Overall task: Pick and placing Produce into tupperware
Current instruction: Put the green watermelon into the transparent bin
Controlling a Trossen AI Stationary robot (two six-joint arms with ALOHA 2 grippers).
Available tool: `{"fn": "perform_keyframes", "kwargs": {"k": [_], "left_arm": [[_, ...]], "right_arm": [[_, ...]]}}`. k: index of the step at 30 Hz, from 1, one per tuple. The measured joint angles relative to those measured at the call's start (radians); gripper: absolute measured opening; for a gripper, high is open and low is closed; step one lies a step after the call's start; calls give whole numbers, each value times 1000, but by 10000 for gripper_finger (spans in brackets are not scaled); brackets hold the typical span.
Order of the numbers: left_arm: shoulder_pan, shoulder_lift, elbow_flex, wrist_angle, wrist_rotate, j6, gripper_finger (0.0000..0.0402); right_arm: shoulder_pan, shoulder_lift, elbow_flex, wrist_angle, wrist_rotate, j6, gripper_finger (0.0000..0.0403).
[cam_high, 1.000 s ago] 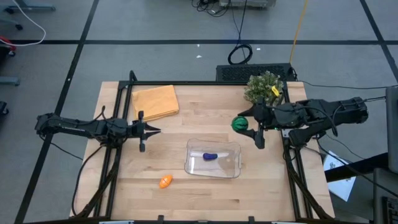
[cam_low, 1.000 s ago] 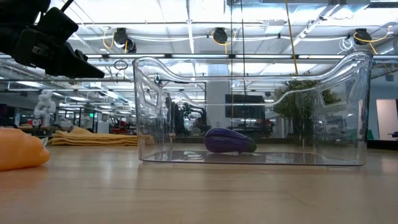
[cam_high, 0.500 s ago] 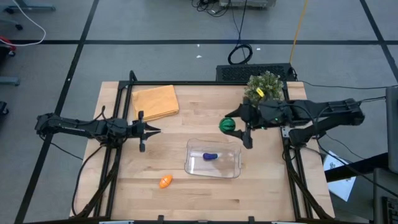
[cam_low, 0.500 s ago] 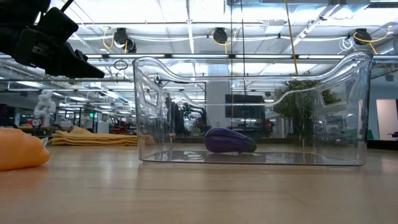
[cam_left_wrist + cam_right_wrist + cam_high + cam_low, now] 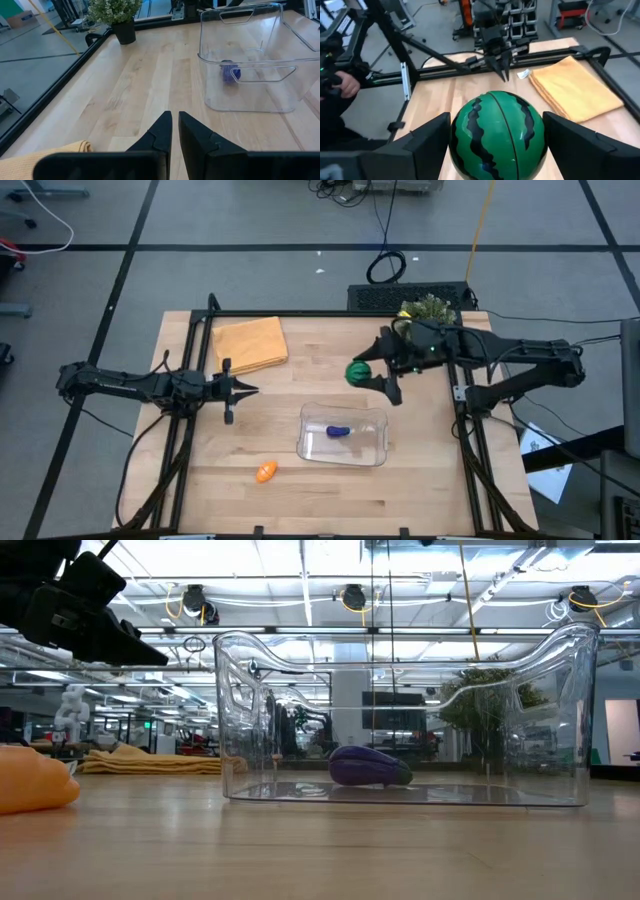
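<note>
**Melon aloft, eggplant boxed**

The right gripper [image 5: 374,375] grips the green striped round piece [image 5: 358,373] above the table, beyond the tupperware [image 5: 343,434]. Inside lies the purple piece [image 5: 339,431], long axis across the table. The left gripper [image 5: 243,390] waits, fingers pressed together.

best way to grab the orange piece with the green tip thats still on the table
Grip the orange piece across its rounded middle, coming straight down from above. It lies flat on bare wood, apart from the tupperware, so nothing blocks either side. The left gripper, fingers nearly together, is the free one; the right gripper holds the striped green ball.
</note>
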Motion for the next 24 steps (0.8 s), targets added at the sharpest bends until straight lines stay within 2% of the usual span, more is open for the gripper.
{"fn": "perform_keyframes", "kwargs": {"k": [7,11,14,19,24], "left_arm": [[0,0,0,-1,0,0,37],[0,0,0,-1,0,6,37],[0,0,0,-1,0,2,37],[0,0,0,-2,0,2,37],[0,0,0,-5,0,5,37]], "right_arm": [[-15,74,33,-143,-110,15,294],[2,187,154,-350,-103,-36,291],[17,248,208,-414,-98,-48,290],[24,299,271,-546,-80,-63,289],[49,345,277,-671,-55,-41,289]]}}
